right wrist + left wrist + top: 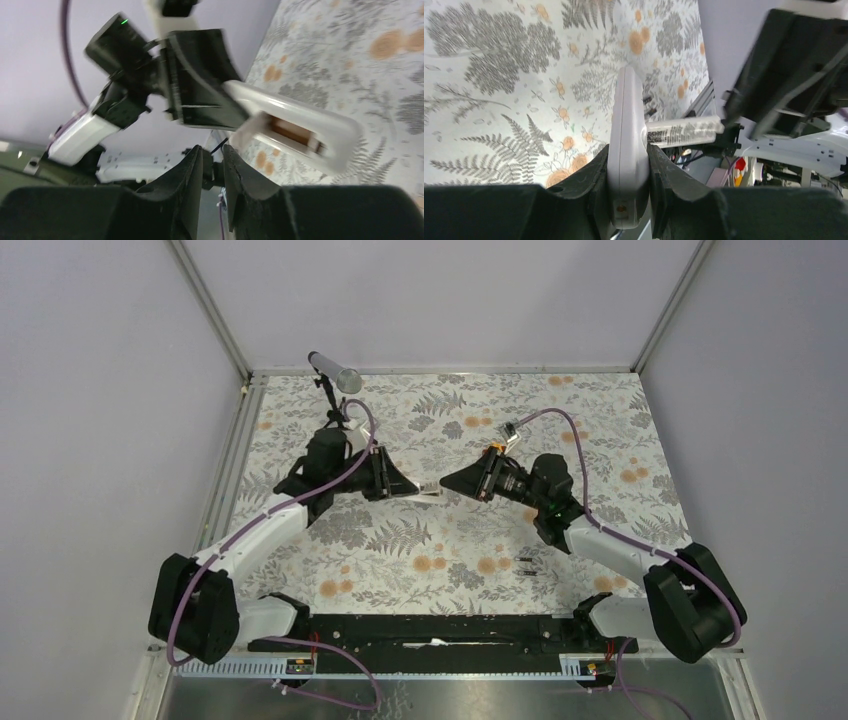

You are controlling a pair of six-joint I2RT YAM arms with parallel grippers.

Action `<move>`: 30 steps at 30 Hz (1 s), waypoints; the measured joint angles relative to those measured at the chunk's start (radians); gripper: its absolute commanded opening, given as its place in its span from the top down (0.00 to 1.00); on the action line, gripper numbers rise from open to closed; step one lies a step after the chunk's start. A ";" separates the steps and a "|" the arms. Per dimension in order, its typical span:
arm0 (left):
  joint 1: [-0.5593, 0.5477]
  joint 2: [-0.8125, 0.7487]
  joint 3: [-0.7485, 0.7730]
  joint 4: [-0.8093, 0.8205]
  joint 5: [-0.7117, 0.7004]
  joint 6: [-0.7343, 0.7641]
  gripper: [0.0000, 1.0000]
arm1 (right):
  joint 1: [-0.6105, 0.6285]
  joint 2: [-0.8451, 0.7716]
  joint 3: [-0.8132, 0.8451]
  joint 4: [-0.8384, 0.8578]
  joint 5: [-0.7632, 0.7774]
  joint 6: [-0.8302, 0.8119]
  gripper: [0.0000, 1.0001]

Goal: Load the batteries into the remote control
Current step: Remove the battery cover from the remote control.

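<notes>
My left gripper (405, 486) (628, 150) is shut on the remote control (430, 491) (626, 115) and holds it edge-up above the middle of the table. In the right wrist view the remote control (300, 120) sticks out of the left fingers (200, 85) with its back compartment open, brownish inside. My right gripper (452, 481) (212, 150) faces the remote's free end from close by. Its jaws stand a narrow gap apart with nothing between them. The batteries (524, 563) (649, 105), two tiny dark cylinders, lie on the cloth near the right arm.
A flower-and-fern patterned cloth (450, 420) covers the table, with grey walls on three sides. A grey cylinder on a small black stand (335, 372) stands at the back left, behind the left arm. A black rail (430, 632) runs along the near edge between the arm bases.
</notes>
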 measured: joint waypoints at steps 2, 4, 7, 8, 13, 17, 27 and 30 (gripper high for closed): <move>-0.023 0.022 0.000 -0.020 -0.002 0.004 1.00 | 0.024 -0.018 0.002 0.028 -0.023 0.002 0.71; -0.042 0.027 0.000 -0.037 -0.002 0.008 1.00 | 0.038 -0.027 0.006 0.032 -0.037 0.002 0.72; -0.050 0.027 0.000 -0.043 -0.005 0.011 1.00 | 0.040 -0.027 0.017 -0.008 -0.035 -0.016 0.71; -0.050 0.027 0.000 -0.044 -0.009 0.011 1.00 | 0.040 -0.027 0.023 -0.046 -0.022 -0.033 0.71; -0.049 0.029 0.000 -0.067 -0.081 0.018 1.00 | 0.040 -0.008 0.042 -0.238 0.082 -0.135 0.69; -0.049 0.042 0.000 -0.111 -0.177 0.042 1.00 | 0.040 0.046 0.059 -0.365 0.156 -0.208 0.63; -0.047 0.064 0.007 -0.175 -0.208 0.126 1.00 | 0.038 0.062 0.119 -0.630 0.199 -0.345 0.38; -0.047 0.065 0.015 -0.178 -0.203 0.147 1.00 | 0.038 0.043 0.121 -0.704 0.219 -0.378 0.34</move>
